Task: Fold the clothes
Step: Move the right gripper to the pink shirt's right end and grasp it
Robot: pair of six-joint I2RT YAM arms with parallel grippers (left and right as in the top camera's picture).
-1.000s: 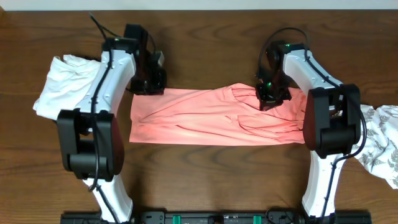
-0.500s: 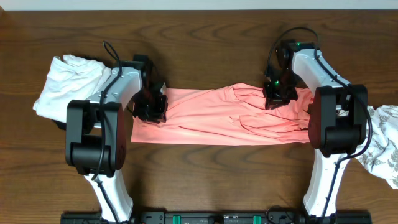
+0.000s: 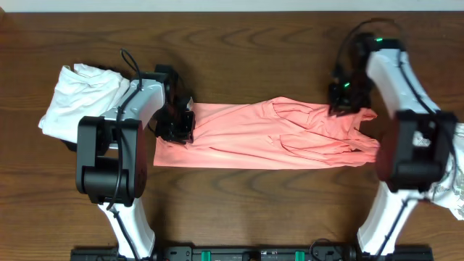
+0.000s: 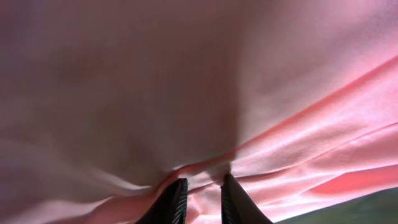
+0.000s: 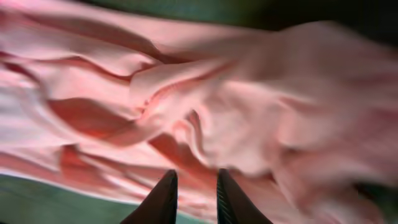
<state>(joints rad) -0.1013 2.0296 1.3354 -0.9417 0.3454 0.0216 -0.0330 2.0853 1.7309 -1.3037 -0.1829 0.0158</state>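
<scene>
- The large salmon-pink soft fabric garment (image 3: 261,141) is seen spread lengthwise across the middle of the dark brown wooden table (image 3: 239,51), and it is rumpled toward its right end.
- The left gripper (image 3: 177,125) is set on the garment's far left corner. In its wrist view a ridge of cloth is pinched between the nearly closed fingers (image 4: 173,202).
- The right gripper (image 3: 346,101) is placed near the far right corner, and its fingers (image 5: 163,198) are partly open and hold no cloth.
- The step in hand is judged to be moving the empty right gripper off the garment toward the right.
- Both corners should be raised together and kept level, so that the creases on the right are drawn flat and the edge is carried evenly toward the near hem.
- The crumpled white garment (image 3: 76,101) just beside the left arm should be left undisturbed.
</scene>
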